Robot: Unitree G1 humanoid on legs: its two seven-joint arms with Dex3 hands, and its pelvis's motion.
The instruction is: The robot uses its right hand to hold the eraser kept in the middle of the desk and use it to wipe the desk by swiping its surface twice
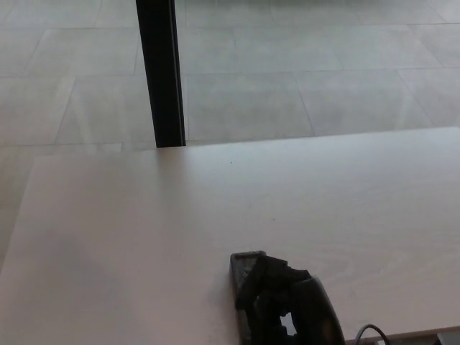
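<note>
Gripping eraser with right hand, fingers wrapped over it, block pressed flat on desk near front edge at about 6 o'clock. Left hand not in view. Mid-swipe by the look of it. Best done keeping eraser face flat, even downward pressure, steady straight stroke toward 9 o'clock, stopping short of desk edge. Wrist level so block doesn't tip or slip out. Dark post beyond desk at 11 o'clock, well apart.
</note>
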